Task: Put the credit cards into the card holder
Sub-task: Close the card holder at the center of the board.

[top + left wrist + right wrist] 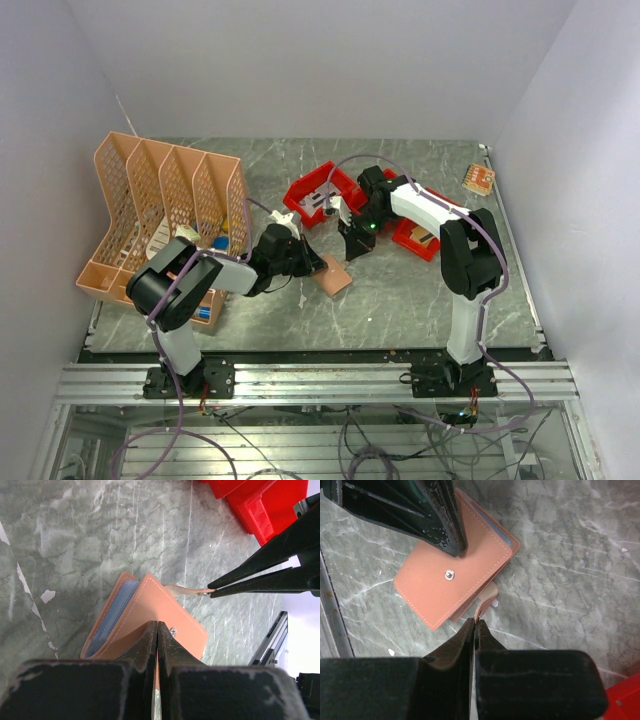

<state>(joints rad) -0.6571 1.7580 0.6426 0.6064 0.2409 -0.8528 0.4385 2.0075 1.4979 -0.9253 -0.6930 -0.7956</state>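
The tan card holder (334, 278) lies folded on the marble table, snap stud facing up (449, 574). My left gripper (158, 626) is shut with nothing between the fingers, its tips against the holder's top face. My right gripper (475, 623) is shut on the holder's small strap tab (489, 600), which curls up from the far edge. In the left wrist view the right fingers (260, 575) reach in from the right and pinch that tab (180, 589). A blue-grey layer (119, 609) shows between the flaps; whether it is a credit card or a pocket I cannot tell.
Two red plastic bins (318, 190) (428, 236) sit behind the grippers, one corner close by (260, 505). A peach mesh file rack (165, 205) stands at the left. A small tan patterned object (479, 180) lies far right.
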